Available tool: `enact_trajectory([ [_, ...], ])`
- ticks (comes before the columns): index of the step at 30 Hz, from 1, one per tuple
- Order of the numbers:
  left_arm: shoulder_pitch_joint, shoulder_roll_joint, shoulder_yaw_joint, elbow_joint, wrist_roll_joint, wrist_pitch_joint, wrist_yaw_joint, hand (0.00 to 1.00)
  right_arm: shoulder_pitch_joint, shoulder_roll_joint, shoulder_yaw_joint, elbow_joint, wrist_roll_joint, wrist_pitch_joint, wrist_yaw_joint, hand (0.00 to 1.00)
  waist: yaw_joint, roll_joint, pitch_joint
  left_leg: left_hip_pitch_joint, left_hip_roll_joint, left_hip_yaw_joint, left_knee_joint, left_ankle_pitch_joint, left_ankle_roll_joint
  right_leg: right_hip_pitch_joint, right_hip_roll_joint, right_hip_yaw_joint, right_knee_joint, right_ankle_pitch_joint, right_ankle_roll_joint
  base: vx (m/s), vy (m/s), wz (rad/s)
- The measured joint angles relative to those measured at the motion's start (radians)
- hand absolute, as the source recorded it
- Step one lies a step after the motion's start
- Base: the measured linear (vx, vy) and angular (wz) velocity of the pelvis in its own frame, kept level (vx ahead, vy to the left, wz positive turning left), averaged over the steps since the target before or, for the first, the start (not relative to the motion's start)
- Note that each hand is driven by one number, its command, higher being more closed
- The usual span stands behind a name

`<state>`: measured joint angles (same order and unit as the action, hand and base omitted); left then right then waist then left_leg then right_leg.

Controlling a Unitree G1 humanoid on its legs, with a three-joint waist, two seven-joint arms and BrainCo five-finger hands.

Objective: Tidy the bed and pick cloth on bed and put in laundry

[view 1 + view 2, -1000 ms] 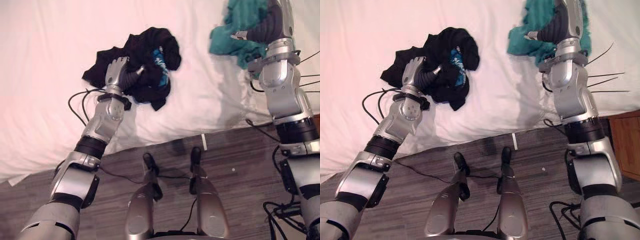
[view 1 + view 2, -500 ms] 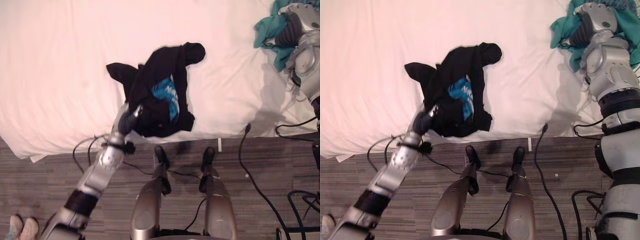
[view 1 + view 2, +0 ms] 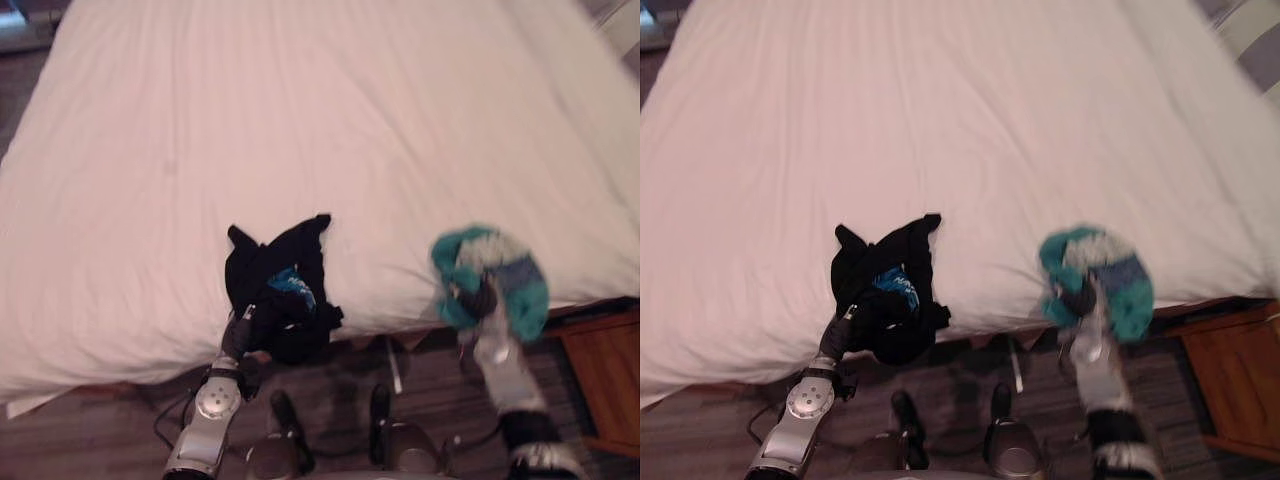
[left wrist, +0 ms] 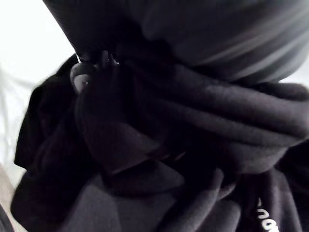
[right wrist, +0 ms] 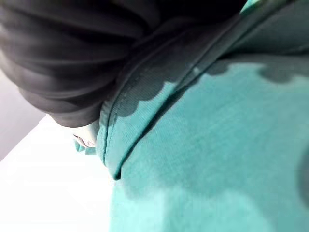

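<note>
Two cloths by the bed (image 3: 300, 120) edge, my left hand (image 3: 238, 338) clamping the black cloth (image 3: 285, 290), teal cloth (image 3: 515, 290) covering my right hand (image 3: 486, 300), grip unclear

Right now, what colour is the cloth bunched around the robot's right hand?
The cloth is teal; the right wrist view shows it best.

Left arm (image 3: 205, 430) is extended forward, with the left hand (image 3: 240, 338) clenched in a crumpled black cloth (image 3: 290, 295). Right arm (image 3: 505, 370) is extended forward, with the right hand (image 3: 486, 300) swathed in a bunched teal cloth (image 3: 520, 290).
</note>
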<state>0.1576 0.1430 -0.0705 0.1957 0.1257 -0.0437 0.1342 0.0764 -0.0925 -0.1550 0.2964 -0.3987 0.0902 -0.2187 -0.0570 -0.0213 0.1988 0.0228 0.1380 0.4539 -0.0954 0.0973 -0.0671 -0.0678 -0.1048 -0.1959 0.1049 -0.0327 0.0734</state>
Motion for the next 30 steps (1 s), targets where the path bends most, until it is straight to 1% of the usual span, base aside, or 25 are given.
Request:
enact_trajectory([
  [1,0.007,-0.018,0.001,0.0,-0.005,0.004,0.001,1.0,0.059,0.035,-0.005,-0.021,0.024,0.0,-0.001,1.0,-0.009,-0.001,-0.013,0.003,0.0,-0.013,-0.003,-0.006,-0.005,-0.001,-0.003,0.007,0.019,-0.012,0.002,-0.03,-0.043,0.23],
  [3,0.021,-0.039,-0.001,0.001,-0.011,0.018,0.002,1.0,0.12,0.079,-0.004,-0.047,0.064,-0.001,-0.001,1.0,-0.022,0.0,-0.014,0.013,-0.002,-0.03,-0.007,-0.006,-0.004,-0.01,0.012,0.085,0.067,-0.045,0.006,-0.05,-0.051,0.2],
  [4,0.034,-0.055,-0.001,0.007,-0.022,0.025,0.004,1.0,0.156,0.102,0.003,-0.048,0.098,-0.003,-0.002,1.0,-0.03,0.002,-0.015,0.021,-0.008,-0.044,-0.007,-0.006,-0.004,0.0,0.024,0.139,0.073,-0.058,0.002,-0.03,-0.027,0.2],
  [5,0.042,-0.065,0.001,0.012,-0.03,0.026,0.006,1.0,0.171,0.108,0.012,-0.047,0.116,-0.003,-0.001,1.0,-0.029,0.006,-0.018,0.026,-0.01,-0.045,-0.007,-0.006,-0.004,0.005,0.023,0.138,0.073,-0.058,0.002,-0.02,-0.011,0.14],
  [6,0.072,-0.09,0.007,0.022,-0.041,0.031,0.022,1.0,0.211,0.121,0.024,-0.047,0.152,-0.005,0.001,1.0,-0.027,0.015,-0.031,0.036,-0.011,-0.044,-0.007,-0.006,-0.004,0.017,0.023,0.138,0.067,-0.058,0.003,0.0,0.0,0.0],
  [7,0.09,-0.103,0.014,0.027,-0.045,0.034,0.023,1.0,0.233,0.125,0.039,-0.047,0.163,-0.005,0.001,1.0,-0.026,0.021,-0.038,0.041,-0.011,-0.043,-0.007,-0.006,-0.004,0.023,0.023,0.139,0.066,-0.058,0.003,0.0,0.0,0.0],
  [10,0.171,-0.157,0.039,0.034,-0.071,0.041,0.044,1.0,0.32,0.139,0.099,-0.046,0.206,-0.006,0.008,1.0,-0.008,0.042,-0.077,0.04,-0.009,-0.044,-0.007,-0.015,0.005,0.047,0.024,0.14,0.038,-0.056,0.006,0.0,-0.005,0.05],
  [11,0.203,-0.169,0.042,0.034,-0.089,0.046,0.046,1.0,0.332,0.145,0.123,-0.046,0.209,-0.006,0.015,1.0,0.005,0.046,-0.095,0.041,-0.009,-0.044,-0.007,-0.015,0.005,0.052,0.023,0.141,0.031,-0.053,0.01,0.04,-0.006,0.07],
  [13,0.222,-0.175,0.042,0.041,-0.11,0.049,0.047,1.0,0.328,0.144,0.148,-0.046,0.208,-0.008,0.028,1.0,0.02,0.047,-0.11,0.043,-0.009,-0.045,-0.007,-0.015,0.005,0.056,0.023,0.139,0.03,-0.051,0.011,0.04,-0.011,0.09],
  [14,0.224,-0.178,0.047,0.06,-0.119,0.051,0.048,1.0,0.318,0.139,0.171,-0.044,0.207,-0.008,0.03,1.0,0.034,0.048,-0.114,0.043,-0.01,-0.063,-0.007,-0.015,0.005,0.067,0.02,0.124,0.03,-0.051,0.014,0.03,-0.015,0.27],
  [15,0.224,-0.18,0.052,0.067,-0.121,0.051,0.047,1.0,0.313,0.137,0.178,-0.044,0.204,-0.01,0.031,1.0,0.039,0.046,-0.115,0.04,-0.012,-0.075,-0.006,-0.015,0.005,0.072,0.018,0.112,0.03,-0.051,0.015,0.03,-0.018,0.52],
  [16,0.217,-0.185,0.065,0.071,-0.124,0.051,0.048,1.0,0.302,0.132,0.186,-0.043,0.201,-0.017,0.031,1.0,0.049,0.044,-0.114,0.025,-0.014,-0.104,0.001,-0.014,0.005,0.078,0.014,0.083,0.029,-0.051,0.016,0.02,-0.019,0.71],
  [17,0.209,-0.19,0.079,0.071,-0.128,0.049,0.05,1.0,0.29,0.127,0.188,-0.042,0.2,-0.025,0.031,1.0,0.052,0.04,-0.114,0.0,-0.016,-0.138,0.018,-0.012,0.003,0.079,0.01,0.05,0.032,-0.055,0.018,0.02,-0.02,1.07],
  [18,0.204,-0.188,0.087,0.071,-0.136,0.046,0.063,1.0,0.263,0.118,0.185,-0.026,0.2,-0.034,0.028,1.0,0.06,0.038,-0.113,-0.032,-0.021,-0.168,0.035,-0.014,0.009,0.078,0.0,0.003,0.042,-0.068,0.014,0.01,-0.01,1.36],
  [19,0.207,-0.19,0.104,0.071,-0.138,0.046,0.068,1.0,0.227,0.104,0.181,0.007,0.198,-0.039,0.026,1.0,0.075,0.046,-0.109,-0.057,-0.029,-0.15,0.038,-0.039,0.045,0.08,-0.006,-0.054,0.048,-0.073,0.019,0.04,0.004,1.33],
  [20,0.208,-0.194,0.12,0.072,-0.14,0.046,0.069,1.0,0.208,0.099,0.169,0.019,0.196,-0.039,0.026,1.0,0.076,0.045,-0.11,-0.066,-0.029,-0.125,0.038,-0.057,0.064,0.086,-0.014,-0.085,0.044,-0.066,0.016,0.05,0.009,1.53],
  [21,0.203,-0.198,0.148,0.078,-0.146,0.046,0.076,1.0,0.184,0.086,0.143,0.03,0.192,-0.039,0.023,1.0,0.076,0.033,-0.114,-0.084,-0.024,-0.061,0.049,-0.089,0.107,0.105,-0.03,-0.151,0.021,-0.055,0.012,0.1,0.073,1.83],
  [22,0.182,-0.199,0.184,0.105,-0.154,0.046,0.088,1.0,0.151,0.081,0.11,0.049,0.192,-0.04,0.019,1.0,0.081,0.037,-0.112,-0.094,-0.009,0.074,0.063,-0.115,0.142,0.133,-0.053,-0.237,-0.007,-0.049,0.014,0.09,0.112,1.91],
  [23,0.172,-0.201,0.203,0.121,-0.154,0.046,0.091,1.0,0.135,0.074,0.089,0.061,0.191,-0.04,0.013,1.0,0.079,0.035,-0.105,-0.096,0.006,0.148,0.075,-0.118,0.148,0.143,-0.062,-0.273,-0.008,-0.05,0.014,0.11,0.175,1.87],
  [24,0.162,-0.202,0.231,0.135,-0.154,0.047,0.094,1.0,0.105,0.055,0.065,0.085,0.191,-0.037,0.001,1.0,0.079,0.059,-0.1,-0.095,0.043,0.285,0.112,-0.121,0.151,0.165,-0.07,-0.34,-0.004,-0.052,0.018,0.11,0.152,1.98],
  [25,0.164,-0.2,0.248,0.138,-0.154,0.047,0.104,1.0,0.098,0.03,0.046,0.089,0.191,-0.036,-0.008,1.0,0.077,0.068,-0.095,-0.094,0.078,0.42,0.153,-0.121,0.152,0.2,-0.082,-0.433,-0.003,-0.057,0.026,0.13,0.132,2.01],
  [26,0.164,-0.2,0.256,0.138,-0.154,0.047,0.108,1.0,0.098,0.02,0.041,0.092,0.191,-0.034,-0.016,1.0,0.076,0.071,-0.095,-0.091,0.084,0.466,0.17,-0.12,0.152,0.217,-0.089,-0.472,-0.002,-0.061,0.031,0.15,0.124,2.07],
  [28,0.165,-0.198,0.285,0.139,-0.154,0.047,0.114,1.0,0.095,0.012,0.022,0.101,0.191,-0.021,-0.037,1.0,0.076,0.076,-0.095,-0.089,0.1,0.575,0.215,-0.115,0.162,0.267,-0.106,-0.608,0.008,-0.067,0.042,0.2,0.147,2.01],
  [29,0.165,-0.196,0.301,0.14,-0.154,0.047,0.117,1.0,0.095,0.014,0.011,0.113,0.192,-0.013,-0.048,1.0,0.075,0.077,-0.095,-0.101,0.103,0.581,0.24,-0.106,0.178,0.294,-0.112,-0.691,0.027,-0.067,0.042,0.19,0.114,1.92],
  [30,0.166,-0.195,0.307,0.14,-0.154,0.047,0.12,1.0,0.095,0.016,0.007,0.115,0.192,-0.003,-0.051,1.0,0.076,0.079,-0.096,-0.113,0.096,0.544,0.24,-0.109,0.186,0.305,-0.12,-0.725,0.043,-0.067,0.042,0.17,0.073,1.81],
])
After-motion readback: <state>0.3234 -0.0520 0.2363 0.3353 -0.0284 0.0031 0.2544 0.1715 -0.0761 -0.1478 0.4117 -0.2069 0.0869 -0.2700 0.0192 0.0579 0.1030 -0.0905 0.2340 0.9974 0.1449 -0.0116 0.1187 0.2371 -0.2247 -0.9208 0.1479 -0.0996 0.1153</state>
